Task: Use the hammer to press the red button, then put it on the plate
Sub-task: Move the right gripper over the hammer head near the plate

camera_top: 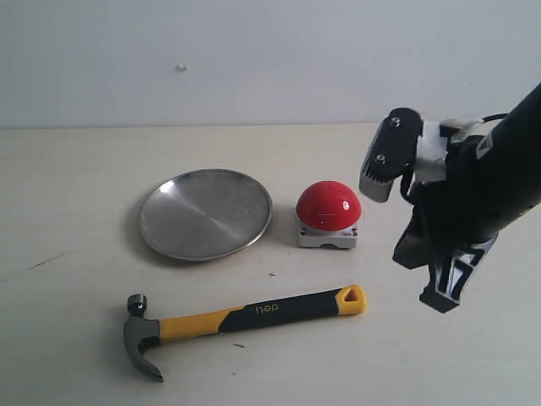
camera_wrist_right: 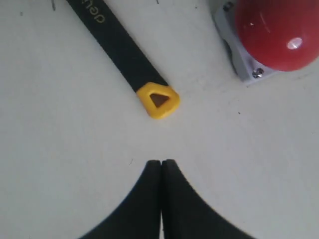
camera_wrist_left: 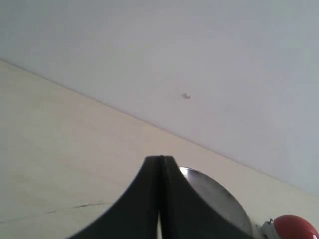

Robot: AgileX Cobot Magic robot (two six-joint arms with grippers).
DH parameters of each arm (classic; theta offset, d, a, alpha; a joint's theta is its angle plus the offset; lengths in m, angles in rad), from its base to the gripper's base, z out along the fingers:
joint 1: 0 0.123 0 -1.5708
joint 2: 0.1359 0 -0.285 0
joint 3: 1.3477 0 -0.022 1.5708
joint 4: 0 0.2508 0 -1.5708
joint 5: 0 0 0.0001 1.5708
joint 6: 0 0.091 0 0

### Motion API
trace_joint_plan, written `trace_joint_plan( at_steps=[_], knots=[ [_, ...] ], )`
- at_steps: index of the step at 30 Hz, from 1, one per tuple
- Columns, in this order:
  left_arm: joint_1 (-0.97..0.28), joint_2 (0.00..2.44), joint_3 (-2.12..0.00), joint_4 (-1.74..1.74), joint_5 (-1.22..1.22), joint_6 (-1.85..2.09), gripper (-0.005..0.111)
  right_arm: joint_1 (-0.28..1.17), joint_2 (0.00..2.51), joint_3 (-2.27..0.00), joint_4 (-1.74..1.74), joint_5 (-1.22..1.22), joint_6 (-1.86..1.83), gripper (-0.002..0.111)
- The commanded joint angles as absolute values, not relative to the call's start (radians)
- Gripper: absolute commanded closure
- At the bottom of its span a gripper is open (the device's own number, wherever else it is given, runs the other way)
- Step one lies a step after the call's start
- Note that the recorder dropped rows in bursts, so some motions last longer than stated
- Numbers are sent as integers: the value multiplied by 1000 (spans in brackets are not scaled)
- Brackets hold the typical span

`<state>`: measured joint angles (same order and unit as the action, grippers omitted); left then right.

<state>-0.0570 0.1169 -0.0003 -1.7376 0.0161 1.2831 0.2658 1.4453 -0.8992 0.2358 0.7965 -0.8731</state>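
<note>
The hammer lies flat near the table's front, dark head to the left, yellow looped end to the right. Behind it sit the silver plate and, to its right, the red button on its grey-white base. My right gripper hovers right of the handle's end, shut and empty; in the right wrist view its fingertips stop short of the yellow loop, with the red button off to one side. My left gripper is shut on nothing, with the plate and red button beyond it.
A pale wall rises behind the table, with a small mark on it. A thin dark scratch runs across the table at the left. The left arm does not show in the exterior view.
</note>
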Motion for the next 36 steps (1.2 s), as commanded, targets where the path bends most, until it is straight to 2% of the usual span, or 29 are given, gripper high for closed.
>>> trace_joint_plan(
  at_steps=[1,11,16,21,28,32,34,36],
  knots=[
    [-63,114,0,-1744,19,1285,107,329,1514,-907,192,790,-962,108],
    [-63,114,0,-1744,19,1285,107,444,1646,-944,97,678,-1001,108],
    [-63,114,0,-1744,19,1285,107,500,1709,-1036,102,736,-1001,108],
    [-63,114,0,-1744,19,1285,107,535,1815,-1195,131,937,-1001,108],
    [-63,114,0,-1744,19,1285,107,544,1902,-1398,197,981,-956,108],
    [-63,114,0,-1744,19,1285,107,547,1898,-1464,272,927,-922,108],
    [-63,114,0,-1744,19,1285,107,569,1901,-1472,241,933,-919,108],
    [-63,114,0,-1744,19,1285,107,618,1923,-1480,119,943,-912,102]
  ],
)
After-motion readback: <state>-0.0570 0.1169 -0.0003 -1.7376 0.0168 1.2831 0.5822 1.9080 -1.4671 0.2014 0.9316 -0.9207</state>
